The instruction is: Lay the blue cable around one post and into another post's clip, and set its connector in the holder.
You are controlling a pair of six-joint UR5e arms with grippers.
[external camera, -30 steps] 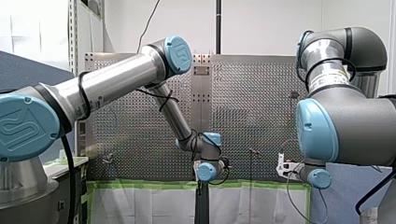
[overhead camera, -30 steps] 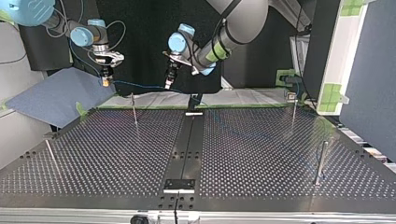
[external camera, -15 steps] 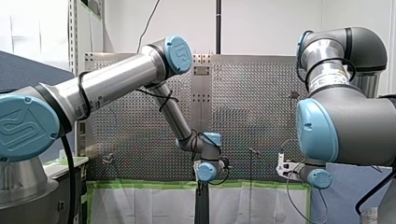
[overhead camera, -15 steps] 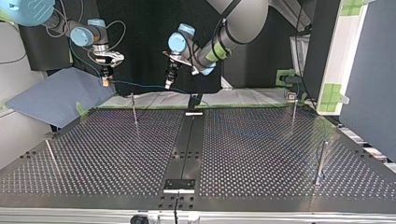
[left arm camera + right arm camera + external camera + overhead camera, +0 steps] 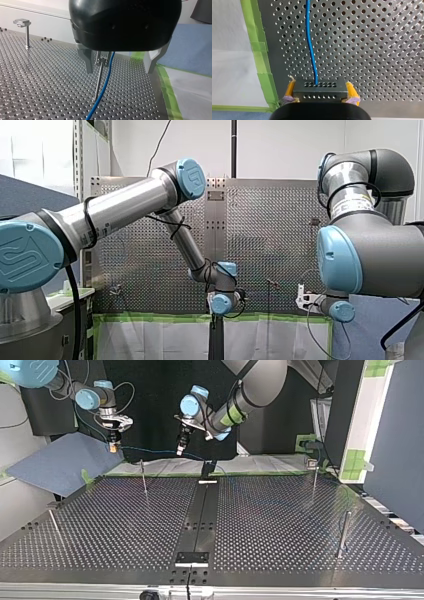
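The blue cable [image 5: 150, 452] hangs in a shallow span between my two grippers over the table's far edge in the top view. My right gripper [image 5: 319, 85] has its yellow pads [image 5: 290, 89] shut on the dark perforated connector [image 5: 320, 91], and the cable [image 5: 310, 42] leaves it straight ahead. My left gripper [image 5: 119, 71] is open with its fingers [image 5: 86, 60] far apart. The cable [image 5: 105, 77] runs down between them, touching neither. A thin post with a clip [image 5: 100, 75] stands just behind the cable. In the top view my right gripper [image 5: 114, 446] is left of my left gripper [image 5: 180, 450].
Thin posts stand on the perforated table [image 5: 280, 525]: one near my right gripper [image 5: 144, 478], one at the left edge [image 5: 55, 527], two at the right [image 5: 314, 481] [image 5: 342, 534]. A black holder [image 5: 208, 468] sits on the centre strip. Green tape [image 5: 262, 57] edges the table.
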